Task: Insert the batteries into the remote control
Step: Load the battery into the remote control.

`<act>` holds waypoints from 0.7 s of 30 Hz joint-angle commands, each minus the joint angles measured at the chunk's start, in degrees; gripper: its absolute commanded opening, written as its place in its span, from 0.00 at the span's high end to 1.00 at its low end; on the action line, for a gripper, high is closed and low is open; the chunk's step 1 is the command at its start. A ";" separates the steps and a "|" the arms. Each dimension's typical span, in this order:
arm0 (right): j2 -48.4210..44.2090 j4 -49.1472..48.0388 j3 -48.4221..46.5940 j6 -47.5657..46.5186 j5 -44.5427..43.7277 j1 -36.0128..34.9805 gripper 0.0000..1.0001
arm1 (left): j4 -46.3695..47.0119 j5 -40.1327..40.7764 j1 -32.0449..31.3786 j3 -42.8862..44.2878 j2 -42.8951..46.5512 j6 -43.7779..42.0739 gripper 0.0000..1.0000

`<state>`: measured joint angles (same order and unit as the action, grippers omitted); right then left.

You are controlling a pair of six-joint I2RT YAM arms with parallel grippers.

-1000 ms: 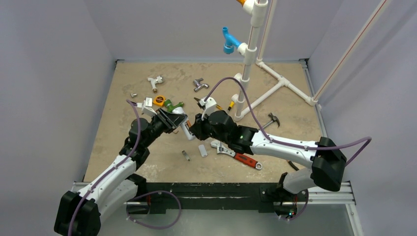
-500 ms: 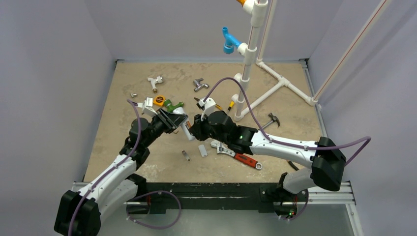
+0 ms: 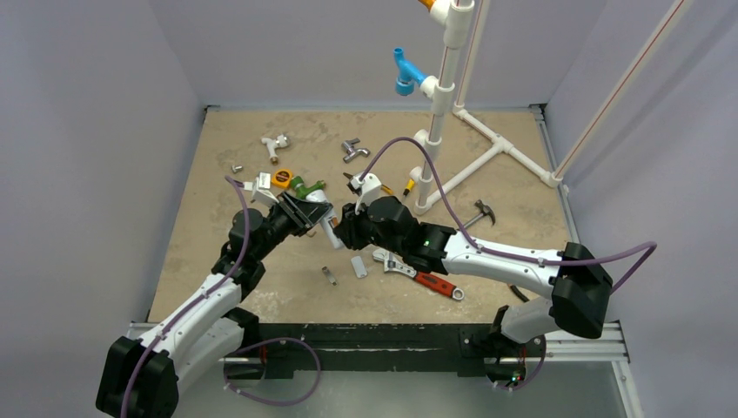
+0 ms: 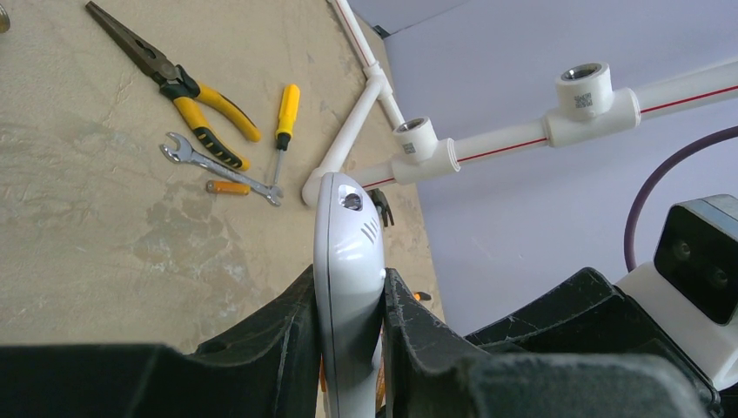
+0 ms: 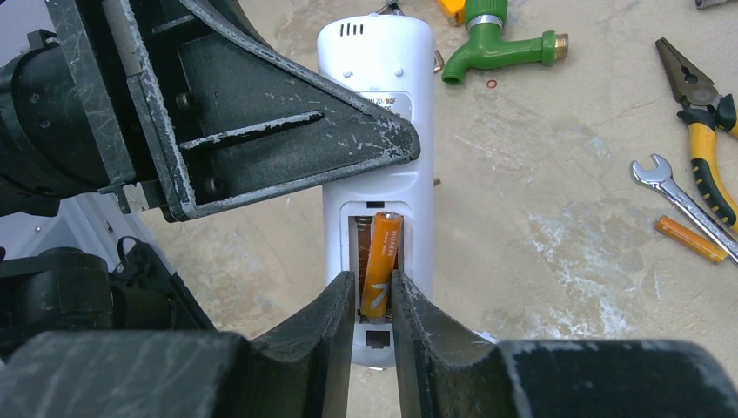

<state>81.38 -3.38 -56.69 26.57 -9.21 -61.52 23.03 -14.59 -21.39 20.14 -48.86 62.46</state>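
While the right gripper (image 5: 373, 294) has opened around a small orange cylindrical battery (image 5: 381, 248) set in the open bay of the white plastic remote control (image 5: 376, 87), the left gripper (image 4: 348, 300) clamps that remote. First-cell seating is in hand; next, likely: press it flat, fetch the second orange battery (image 5: 689, 239) lying right of the remote.

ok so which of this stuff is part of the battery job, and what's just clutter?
Job: remote control in left gripper; orange battery in the open compartment; second battery on the table; loose white cover.
Clutter: pliers, spanner, green tap, screwdriver, hammer, adjustable wrench.
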 commanded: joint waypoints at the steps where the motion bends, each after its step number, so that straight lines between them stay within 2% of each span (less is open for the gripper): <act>1: -0.98 0.61 -2.49 -0.03 0.40 -0.36 0.77 | 3.85 -0.49 0.03 1.85 -0.04 1.09 1.00; 14: -2.32 -0.14 -1.88 -0.79 -1.25 -0.36 0.66 | 4.39 -0.77 0.03 1.51 0.01 1.57 1.00; 21: -3.22 -1.24 -1.33 -2.16 -2.54 -0.36 0.65 | 3.94 -0.85 -0.01 1.37 0.56 1.53 1.00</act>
<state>80.93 -3.38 -56.71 25.96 -9.80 -61.60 23.09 -14.70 -21.39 20.14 -49.28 63.07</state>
